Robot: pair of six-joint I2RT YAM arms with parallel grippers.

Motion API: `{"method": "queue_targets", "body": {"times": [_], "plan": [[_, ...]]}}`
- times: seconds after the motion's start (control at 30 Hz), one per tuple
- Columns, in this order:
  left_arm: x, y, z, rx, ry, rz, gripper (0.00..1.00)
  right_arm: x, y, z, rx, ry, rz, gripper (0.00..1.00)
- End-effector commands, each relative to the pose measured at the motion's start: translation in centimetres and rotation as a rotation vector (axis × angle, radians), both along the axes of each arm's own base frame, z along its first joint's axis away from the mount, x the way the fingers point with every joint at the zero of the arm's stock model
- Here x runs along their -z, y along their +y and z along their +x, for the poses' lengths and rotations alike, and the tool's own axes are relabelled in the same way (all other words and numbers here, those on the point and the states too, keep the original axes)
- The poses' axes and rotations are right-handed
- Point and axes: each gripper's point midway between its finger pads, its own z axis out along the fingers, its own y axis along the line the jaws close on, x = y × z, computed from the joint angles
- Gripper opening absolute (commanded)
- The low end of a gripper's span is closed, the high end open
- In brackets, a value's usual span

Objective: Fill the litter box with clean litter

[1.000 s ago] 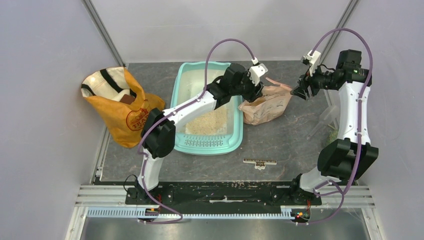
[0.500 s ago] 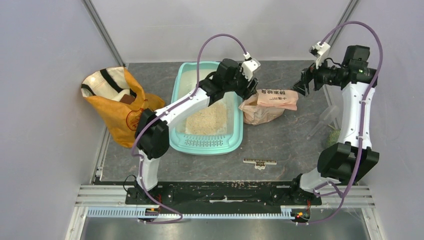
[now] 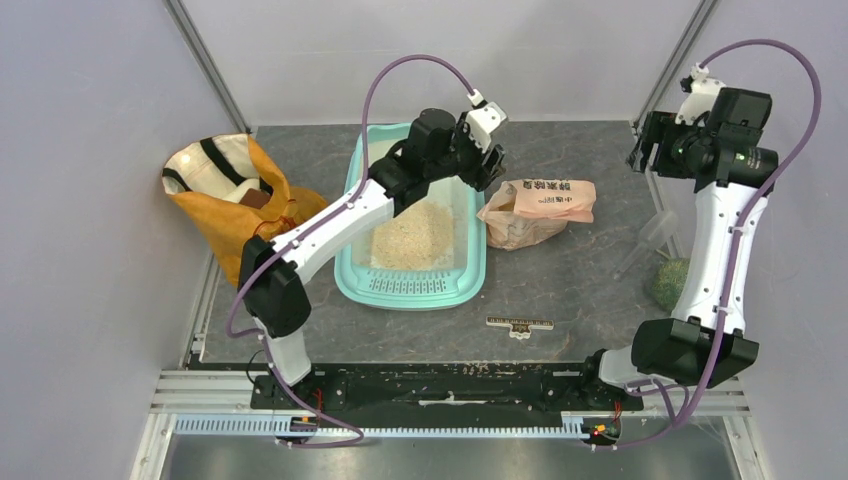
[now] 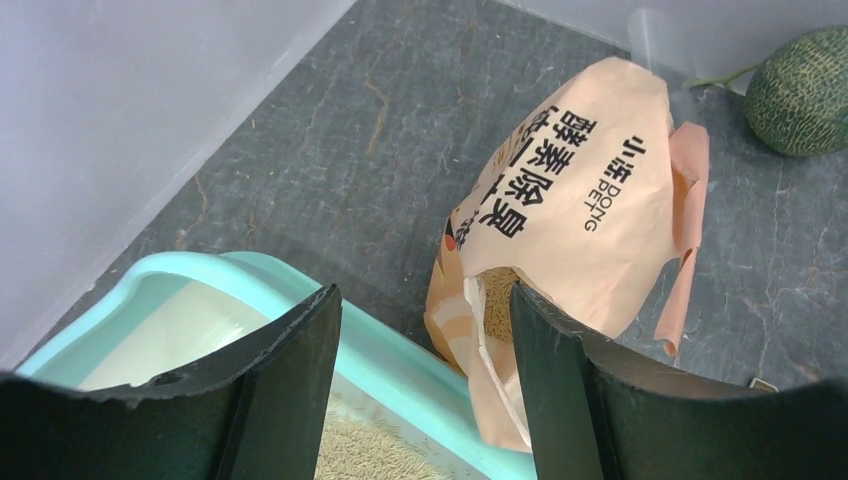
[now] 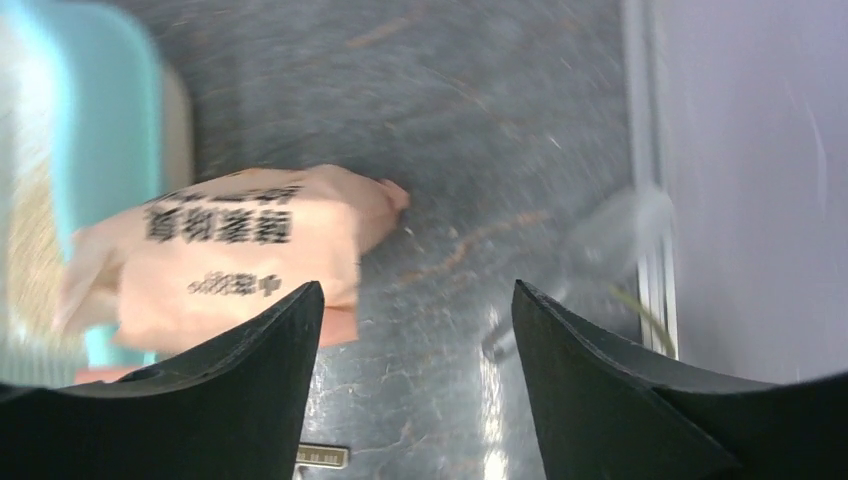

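Top view, arms: two. The left gripper point(image 3: 489, 168) hangs over the far right corner of the litter box. The right gripper point(image 3: 645, 150) is raised at the far right of the table point(image 3: 580, 290), well apart from everything lying on it.
Top view, litter box point(image 3: 352, 268): one, mint-teal, with the slotted grate at its near end.
Top view, clean litter point(image 3: 413, 237): one tan heap inside the litter box, in the near half next to the grate. The far half shows bare pale floor.
Top view, bags: two. One orange-yellow bag point(image 3: 235, 205) stands open just left of the litter box. One paper bag point(image 3: 540, 208) lies on its side just right of it.
Top view, small things: three. A narrow strip point(image 3: 519, 324) lies nearer the arm bases. A clear plastic piece point(image 3: 655, 235) and a green melon point(image 3: 670, 283) sit at the right edge.
Left wrist view, fingers point(image 4: 290, 380): two, dark, spread apart, gripping nothing.
Left wrist view, between them: the litter box rim point(image 4: 290, 285) and the paper bag point(image 4: 580, 200), its printed side up and its mouth towards the rim.
Left wrist view, clean litter point(image 4: 370, 460): in the litter box at the bottom edge. More granules show inside the paper bag's mouth.
Left wrist view, far corner: one green melon point(image 4: 800, 90), one clear plastic piece point(image 4: 660, 30).
Right wrist view, sharpness: blurred.
Right wrist view, fingers point(image 5: 260, 390): two, spread apart, empty.
Right wrist view, below: one paper bag point(image 5: 240, 260) beside the litter box point(image 5: 110, 120), and the clear plastic piece point(image 5: 600, 250) to the right.
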Motion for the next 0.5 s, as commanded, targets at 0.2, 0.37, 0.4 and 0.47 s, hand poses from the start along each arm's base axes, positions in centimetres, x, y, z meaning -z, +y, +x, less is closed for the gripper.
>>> {"method": "queue_targets", "body": {"times": [0.2, 0.37, 0.4, 0.47], "plan": [[-8.1, 1.8, -1.8, -0.025, -0.073, -0.128, 0.7, 11.8, -9.3, -3.6, 0.822, 0.356, -0.182, 0.68], [-8.6, 2.2, -2.2, -0.033, -0.069, -0.14, 0.71, 16.7, -10.3, -4.1, 0.925, 0.462, -0.228, 0.7], [-8.6, 2.2, -2.2, -0.032, -0.065, -0.142, 0.71, 17.6, -10.5, -4.2, 0.934, 0.479, -0.237, 0.7], [-8.7, 2.3, -2.3, -0.034, -0.061, -0.149, 0.71, 19.5, -10.6, -4.2, 0.95, 0.519, -0.243, 0.69]]}}
